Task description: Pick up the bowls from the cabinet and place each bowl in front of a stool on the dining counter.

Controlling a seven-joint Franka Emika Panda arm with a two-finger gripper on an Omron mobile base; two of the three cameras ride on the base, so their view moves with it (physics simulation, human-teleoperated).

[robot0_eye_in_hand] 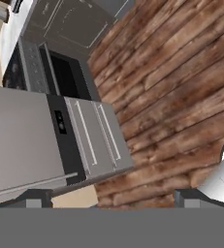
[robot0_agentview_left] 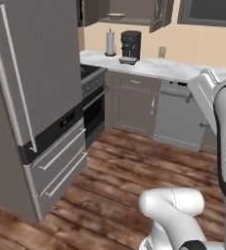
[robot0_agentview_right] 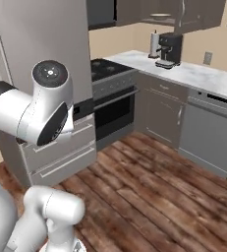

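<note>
A cream ceramic shallow bowl (robot0_agentview_left: 116, 15) sat on the dark taupe flat-shelved wall cabinet (robot0_agentview_left: 129, 10) at the frame's top, far from the two-finger gripper (robot0_eye_in_hand: 111, 198), whose jaws stood wide and empty over grained wooden floorboards (robot0_eye_in_hand: 181, 72).

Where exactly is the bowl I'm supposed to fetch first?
Find the marble counter along the back wall, with a black coffee machine and paper towel roll. Directly above them hangs an open dark wall cabinet. The cream bowl sits on its shelf, pale against the brown.
</note>
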